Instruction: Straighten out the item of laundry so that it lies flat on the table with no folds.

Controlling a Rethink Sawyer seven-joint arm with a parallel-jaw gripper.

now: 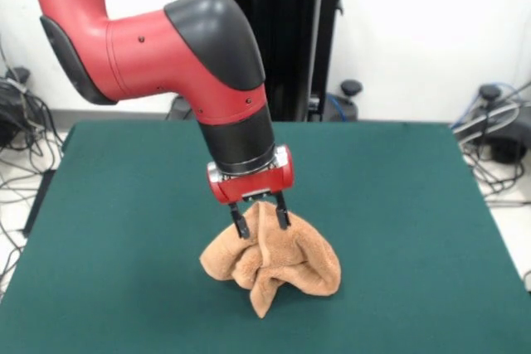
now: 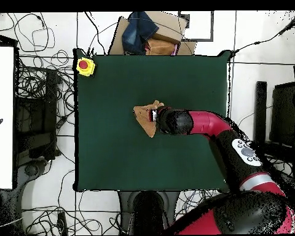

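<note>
front view: gripper [image 1: 260, 220] pinches the towel's [image 1: 274, 267] bunched peak; soft, limp cloth on the table [image 1: 124, 205] would handle better by a corner.

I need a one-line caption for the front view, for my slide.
Sawyer gripper pinches the top of a crumpled tan towel on the green table.

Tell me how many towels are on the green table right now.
1. The towel sits bunched up near the middle of the table, its top pinched between the fingers of the gripper. Nothing else cloth-like shows on the tabletop.
</note>
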